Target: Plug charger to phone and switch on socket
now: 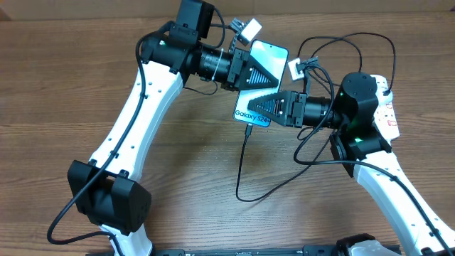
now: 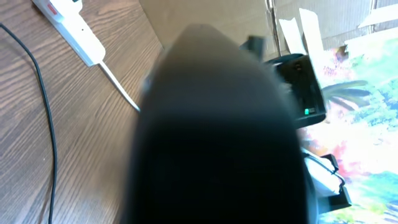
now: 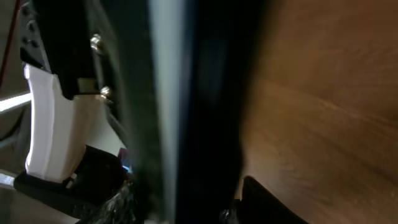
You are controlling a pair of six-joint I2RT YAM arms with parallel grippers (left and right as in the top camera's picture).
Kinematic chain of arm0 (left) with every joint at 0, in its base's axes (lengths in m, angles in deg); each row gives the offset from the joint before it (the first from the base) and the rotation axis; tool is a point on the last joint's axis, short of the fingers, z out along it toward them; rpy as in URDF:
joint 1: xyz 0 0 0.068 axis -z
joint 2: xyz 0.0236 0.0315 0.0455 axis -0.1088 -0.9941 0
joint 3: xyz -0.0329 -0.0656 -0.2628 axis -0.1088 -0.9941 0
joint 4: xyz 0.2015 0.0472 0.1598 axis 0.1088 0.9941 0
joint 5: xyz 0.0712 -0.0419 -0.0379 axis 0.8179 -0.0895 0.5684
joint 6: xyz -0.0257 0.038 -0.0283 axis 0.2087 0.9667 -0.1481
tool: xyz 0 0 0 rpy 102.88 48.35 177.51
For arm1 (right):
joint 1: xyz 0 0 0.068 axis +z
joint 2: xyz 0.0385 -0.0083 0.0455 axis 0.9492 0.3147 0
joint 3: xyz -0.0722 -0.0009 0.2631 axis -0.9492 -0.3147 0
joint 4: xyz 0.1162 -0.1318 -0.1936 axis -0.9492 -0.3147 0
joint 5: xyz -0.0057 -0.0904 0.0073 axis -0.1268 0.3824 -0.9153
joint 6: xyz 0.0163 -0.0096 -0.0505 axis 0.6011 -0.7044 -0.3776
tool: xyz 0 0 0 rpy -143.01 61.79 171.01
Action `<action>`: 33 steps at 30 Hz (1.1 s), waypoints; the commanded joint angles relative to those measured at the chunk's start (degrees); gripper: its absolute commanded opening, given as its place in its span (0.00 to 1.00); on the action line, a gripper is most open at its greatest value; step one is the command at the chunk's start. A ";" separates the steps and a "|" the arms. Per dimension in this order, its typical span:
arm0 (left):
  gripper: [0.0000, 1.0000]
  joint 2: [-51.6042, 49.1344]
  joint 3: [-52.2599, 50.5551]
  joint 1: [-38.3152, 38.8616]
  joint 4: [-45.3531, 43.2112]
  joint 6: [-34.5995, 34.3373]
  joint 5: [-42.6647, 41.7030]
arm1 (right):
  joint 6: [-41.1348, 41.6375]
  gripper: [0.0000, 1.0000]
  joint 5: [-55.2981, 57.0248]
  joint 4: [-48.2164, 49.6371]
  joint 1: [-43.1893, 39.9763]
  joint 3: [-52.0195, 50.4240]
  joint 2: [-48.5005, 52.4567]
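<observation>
The phone is lifted off the table, teal screen up, its "Galaxy S24" end toward the right arm. My left gripper is shut on it from the far-left side. My right gripper is part open around its near end. In the left wrist view the phone is a dark blur that hides the jaws. The right wrist view shows the phone edge-on between the fingers. The charger cable hangs from a connector at the phone's bottom edge. The white socket lies at the right, partly under the right arm.
The charger cable loops over the wood table and back toward the right arm. The socket, its thick white cord and the black cable show in the left wrist view. Cardboard walls stand at the back.
</observation>
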 commanded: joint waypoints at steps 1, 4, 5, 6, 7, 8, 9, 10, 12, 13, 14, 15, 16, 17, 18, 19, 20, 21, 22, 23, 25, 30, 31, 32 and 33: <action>0.04 0.68 0.04 -0.87 -0.68 -1.66 -1.31 | -0.35 0.47 -0.44 -1.44 0.00 1.33 -0.48; 0.04 0.68 0.04 -0.83 -0.66 -1.66 -1.31 | 0.09 0.45 -0.42 -1.33 0.00 1.33 -0.48; 0.04 0.68 0.04 -0.81 -0.66 -1.66 -1.31 | 0.09 0.42 -0.42 -1.11 0.00 1.33 -0.48; 0.04 0.68 0.04 -0.81 -0.66 -1.68 -1.31 | 0.13 0.40 -0.39 -0.98 0.00 1.33 -0.48; 0.04 0.68 0.04 -0.81 -0.66 -1.86 -1.31 | 0.55 0.37 -0.37 -0.96 0.00 1.33 -0.48; 0.04 0.68 0.04 -0.81 -0.66 -1.86 -1.31 | 1.25 0.34 -0.37 -0.96 0.00 1.33 -0.48; 0.04 0.68 0.04 -0.83 -0.68 -1.86 -1.29 | 1.66 0.30 -0.39 -0.96 0.00 1.33 -0.48; 0.04 0.68 0.04 -0.83 -0.68 -1.86 -1.29 | 1.81 0.28 -0.39 -0.96 0.00 1.33 -0.48; 0.04 0.68 0.04 -0.81 -0.70 -1.86 -1.29 | 1.81 0.28 -0.42 -0.98 0.00 1.33 -0.48; 0.05 0.68 0.04 -0.81 -0.70 -1.84 -1.27 | 1.81 0.26 -0.39 -0.98 0.00 1.33 -0.48; 0.04 0.68 0.04 -0.81 -0.72 -1.84 -1.27 | 1.81 0.23 -0.39 -0.98 0.00 1.33 -0.48; 0.04 0.68 0.04 -0.81 -0.72 -1.84 -1.27 | 1.84 0.20 -0.42 -0.98 0.00 1.33 -0.48; 0.04 0.68 0.04 -0.81 -0.74 -1.84 -1.25 | 2.05 0.17 -0.44 -0.98 0.00 1.33 -0.48; 0.04 0.68 0.04 -0.81 -0.72 -1.84 -1.11 | 2.51 0.13 -0.44 -0.98 0.00 1.33 -0.48; 0.04 0.68 0.04 -0.81 -0.74 -1.84 -1.09 | 2.97 0.10 -0.44 -0.98 0.00 1.33 -0.48; 0.04 0.68 0.04 -0.81 -0.85 -1.84 -1.05 | 3.13 0.07 -0.46 -0.98 0.00 1.36 -0.48; 0.04 0.68 0.04 -0.81 -0.96 -1.84 -0.87 | 3.10 0.06 -0.57 -0.98 0.00 1.33 -0.48; 0.04 0.68 0.04 -0.81 -0.96 -1.86 -0.33 | 3.10 0.06 -0.59 -0.98 0.00 1.33 -0.48; 0.04 0.68 0.04 -0.81 -0.96 -1.86 0.52 | 3.08 0.06 -0.68 -1.01 0.00 1.33 -0.48; 0.04 0.68 0.04 -0.81 -0.96 -1.84 1.16 | 3.08 0.06 -0.83 -0.98 0.00 1.33 -0.48; 0.15 0.68 0.04 -0.81 -0.96 -1.84 2.29 | 3.06 0.04 -0.81 -0.98 0.00 1.33 -0.48; 0.77 0.68 0.04 -1.05 -2.56 -1.84 5.05 | 2.60 0.04 -0.76 -1.05 0.00 1.33 -0.48; 0.83 0.68 0.04 -1.27 -3.04 -1.84 5.62 | 2.60 0.04 -0.74 -1.20 0.00 1.33 -0.48; 0.87 0.68 0.04 -1.70 -3.52 -1.84 6.38 | 2.60 0.04 -0.76 -1.27 0.00 1.33 -0.48; 0.91 0.68 0.04 -2.16 -4.02 -1.84 6.93 | 2.51 0.04 -0.74 -1.55 0.00 1.33 -0.48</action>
